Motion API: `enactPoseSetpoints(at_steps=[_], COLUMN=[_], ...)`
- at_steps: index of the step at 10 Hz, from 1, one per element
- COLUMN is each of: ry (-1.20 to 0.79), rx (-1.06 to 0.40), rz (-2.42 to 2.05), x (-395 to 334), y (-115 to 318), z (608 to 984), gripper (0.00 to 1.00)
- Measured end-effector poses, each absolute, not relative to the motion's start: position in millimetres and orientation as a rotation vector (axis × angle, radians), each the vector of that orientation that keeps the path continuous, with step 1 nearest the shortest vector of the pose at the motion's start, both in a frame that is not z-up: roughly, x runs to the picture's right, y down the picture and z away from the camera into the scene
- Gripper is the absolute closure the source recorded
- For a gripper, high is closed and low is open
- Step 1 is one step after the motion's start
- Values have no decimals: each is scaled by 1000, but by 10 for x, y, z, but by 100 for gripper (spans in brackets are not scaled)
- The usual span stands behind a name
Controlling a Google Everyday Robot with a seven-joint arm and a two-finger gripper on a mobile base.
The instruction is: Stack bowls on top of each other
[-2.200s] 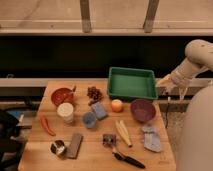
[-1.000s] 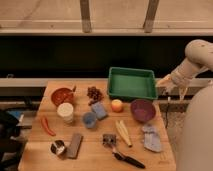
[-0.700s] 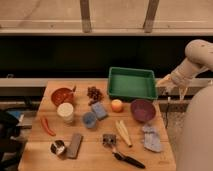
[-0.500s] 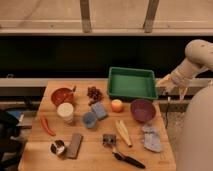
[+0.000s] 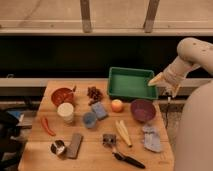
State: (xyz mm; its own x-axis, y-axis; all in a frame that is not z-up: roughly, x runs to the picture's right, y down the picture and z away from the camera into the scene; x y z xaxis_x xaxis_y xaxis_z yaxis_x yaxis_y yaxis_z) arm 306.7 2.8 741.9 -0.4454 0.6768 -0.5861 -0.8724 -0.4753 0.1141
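Note:
The red-orange bowl sits at the table's back left. The dark purple bowl sits at the right, just in front of the green tray. The two bowls are far apart, with other items between them. My gripper hangs off the beige arm at the table's right edge, beside the tray's right end and above and to the right of the purple bowl. It holds nothing that I can see.
Between the bowls lie a brown pine cone, an orange fruit, a blue sponge, a small blue cup and a white cup. Nearer the front are a red chili, a can, a yellow item, a grey cloth and a black-handled tool.

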Motion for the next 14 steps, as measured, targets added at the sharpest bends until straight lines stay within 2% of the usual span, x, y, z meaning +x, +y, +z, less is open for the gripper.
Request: enactPoseSetpoints(at_steps=[7, 10, 12, 14], ry=[390, 257, 190, 166], rx=[-768, -886, -939, -959], rz=[1751, 1582, 1500, 1469], x=[1538, 474, -3, -172], y=[-156, -99, -30, 12], z=[7591, 7519, 7429, 7382], gripper=[20, 20, 20, 20])
